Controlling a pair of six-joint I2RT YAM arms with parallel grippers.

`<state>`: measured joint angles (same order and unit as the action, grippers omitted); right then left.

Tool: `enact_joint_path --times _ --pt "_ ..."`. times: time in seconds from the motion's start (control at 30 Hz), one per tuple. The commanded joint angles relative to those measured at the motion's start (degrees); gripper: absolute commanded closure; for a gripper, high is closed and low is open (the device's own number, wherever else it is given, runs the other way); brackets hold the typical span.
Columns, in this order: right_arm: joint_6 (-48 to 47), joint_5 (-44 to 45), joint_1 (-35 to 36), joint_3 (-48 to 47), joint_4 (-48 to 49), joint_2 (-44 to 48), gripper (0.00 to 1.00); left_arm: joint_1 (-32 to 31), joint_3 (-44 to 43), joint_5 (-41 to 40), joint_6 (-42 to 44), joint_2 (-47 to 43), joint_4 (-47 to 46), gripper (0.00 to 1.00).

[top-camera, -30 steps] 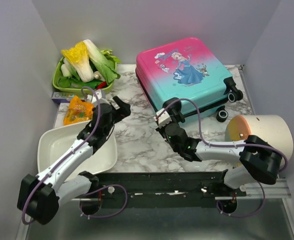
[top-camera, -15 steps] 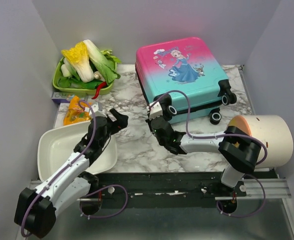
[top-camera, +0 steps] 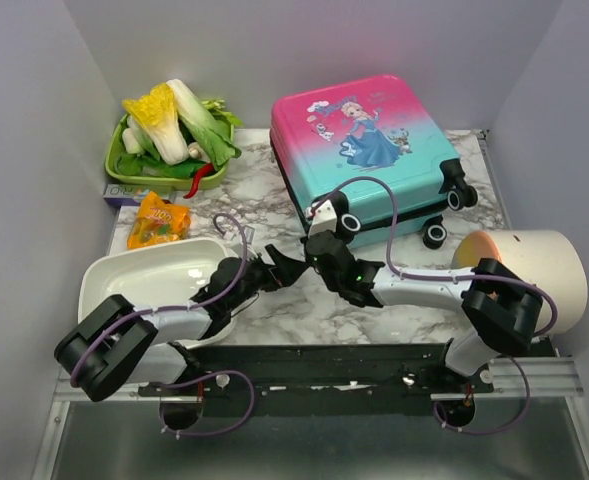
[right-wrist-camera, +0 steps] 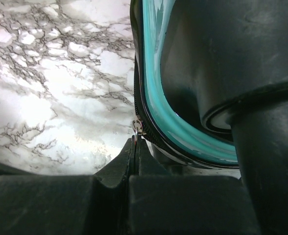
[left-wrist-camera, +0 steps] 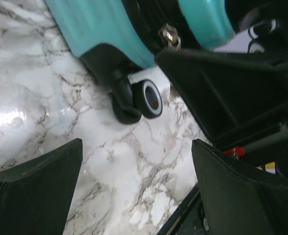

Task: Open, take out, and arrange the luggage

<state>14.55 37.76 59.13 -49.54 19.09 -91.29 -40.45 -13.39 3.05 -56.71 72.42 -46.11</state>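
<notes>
Marble surface (top-camera: 264,195) is carrying luggage (top-camera: 374,140); right end effector (right-wrist-camera: 134,143) is pinching its zipper pull (right-wrist-camera: 138,127), left end effector (left-wrist-camera: 136,161) is hovering spread near wheel (left-wrist-camera: 151,98).

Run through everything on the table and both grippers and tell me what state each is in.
luggage: lid down, lying flat
left gripper: jaws wide open, holding nothing
right gripper: jaws shut on the zipper pull
white basin: upright, empty
cream container: tipped on its side
green tray: heaped with vegetables
snack packet: lying flat
</notes>
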Motion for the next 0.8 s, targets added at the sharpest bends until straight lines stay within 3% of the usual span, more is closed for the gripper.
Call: enact_joint_path --times 0.0,0.07,0.2,0.33,0.5,0.6,0.77 --pt "4.0 -2.3 1.1 -4.5 1.0 6.1 0.99 -3.2 -2.1 -8.7 -0.9 0.4 -5.4 0.02" --pt "4.2 -2.6 1.1 -5.4 -0.2 6.6 0.99 -7.2 -3.1 -14.2 -0.4 2.0 -4.3 0.02" --pt "4.0 -3.7 1.1 -7.2 -1.8 6.1 0.99 -12.4 -1.1 -18.9 -2.2 9.4 -18.4 0.04" --pt "2.7 -3.1 1.0 -9.6 -4.8 4.6 0.99 -14.7 -1.7 -22.3 -4.8 20.8 -24.5 0.1" --pt "0.7 -2.1 1.0 -10.4 -7.0 3.5 0.99 -16.3 -0.1 -23.9 -6.3 30.5 -44.7 0.09" --pt "-0.7 -2.9 1.1 -12.0 -9.0 3.1 0.99 -17.1 -0.8 -25.5 -5.6 33.8 -47.8 0.09" --pt "-3.5 -5.5 1.0 -14.9 -11.0 2.3 0.99 -17.4 -4.2 -26.3 -2.9 34.4 -45.0 0.08"
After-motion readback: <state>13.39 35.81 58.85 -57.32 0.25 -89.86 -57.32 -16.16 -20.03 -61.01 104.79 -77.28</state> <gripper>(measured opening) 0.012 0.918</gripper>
